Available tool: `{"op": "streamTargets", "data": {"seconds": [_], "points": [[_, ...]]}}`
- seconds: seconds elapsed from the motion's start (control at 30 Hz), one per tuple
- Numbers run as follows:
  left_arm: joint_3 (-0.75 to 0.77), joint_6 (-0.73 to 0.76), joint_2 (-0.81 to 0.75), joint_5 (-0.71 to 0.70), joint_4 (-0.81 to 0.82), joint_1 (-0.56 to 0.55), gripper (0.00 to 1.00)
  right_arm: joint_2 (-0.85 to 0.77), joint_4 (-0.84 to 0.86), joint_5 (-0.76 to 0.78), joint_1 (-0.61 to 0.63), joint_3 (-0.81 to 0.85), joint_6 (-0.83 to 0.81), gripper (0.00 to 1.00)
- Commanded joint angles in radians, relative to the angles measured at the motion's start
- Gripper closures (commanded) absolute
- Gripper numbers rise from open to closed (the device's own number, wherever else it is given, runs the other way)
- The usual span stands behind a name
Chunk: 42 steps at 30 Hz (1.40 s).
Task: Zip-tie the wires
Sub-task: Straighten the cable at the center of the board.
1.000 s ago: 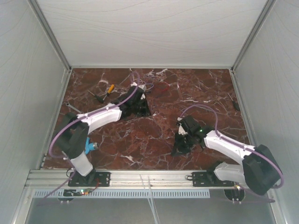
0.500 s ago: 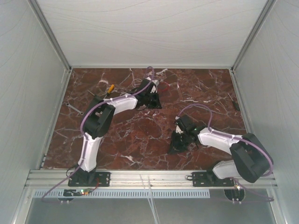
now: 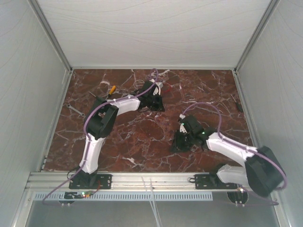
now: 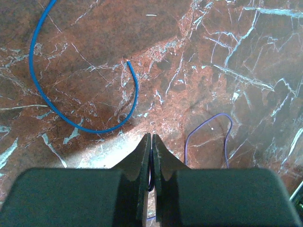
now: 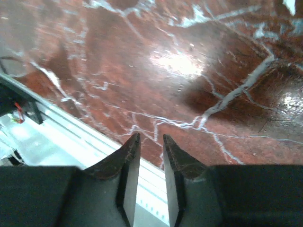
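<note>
left gripper [image 4: 151, 137] jaws pressed flat together; a thin dark strand sits in the seam between the fingertips, so it looks pinched on the wires [image 4: 47, 101]; from the seam outward, a purple strand [image 4: 220, 115] loops up and back on the table to the right of the fingers; a blue strand [image 4: 90, 131] curves in a wide open loop to the left, lying flat and apart from the fingers; in the top view this gripper [image 3: 155, 101] is low over the far middle of the marble table [image 3: 208, 94], with faint thin loops just beyond it, too small to sort out there; orange-handled tool [image 3: 111, 90] lies to its left near the far edge, apart from the arm

right gripper [image 5: 151, 137] jaws a narrow slit apart with nothing between them; bare marble under the fingertips; the aluminium rail [image 5: 57, 137] at the table's near edge is just beyond them; in the top view it [image 3: 177, 144] hangs over the near right half of the table, well apart from the left gripper and the wires
</note>
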Motion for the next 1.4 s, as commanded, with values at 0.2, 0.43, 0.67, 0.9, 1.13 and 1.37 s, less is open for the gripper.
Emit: {"op": "streamTargets", "data": {"seconds": [0.2, 0.43, 0.67, 0.9, 1.13, 1.37], "points": [[0.003, 0.020, -0.046, 0.056, 0.046, -0.008, 1.00, -0.077, 0.016, 0.256, -0.058, 0.207, -0.028, 0.49], [0.003, 0.024, -0.046, 0.067, 0.044, -0.008, 1.00, 0.241, 0.062, 0.283, -0.124, 0.405, -0.091, 0.52], [0.004, 0.036, -0.048, 0.075, 0.039, -0.006, 1.00, 0.424, 0.087, 0.291, -0.148, 0.493, -0.123, 0.54], [0.001, 0.051, -0.047, 0.080, 0.033, -0.007, 1.00, 0.528, 0.120, 0.239, -0.158, 0.530, -0.144, 0.59], [-0.006, 0.053, -0.046, 0.083, 0.038, -0.005, 1.00, 0.570, 0.116, 0.223, -0.157, 0.554, -0.148, 0.78], [-0.002, 0.051, -0.048, 0.076, 0.037, -0.003, 1.00, 0.531, 0.095, 0.214, -0.156, 0.523, -0.146, 1.00]]}}
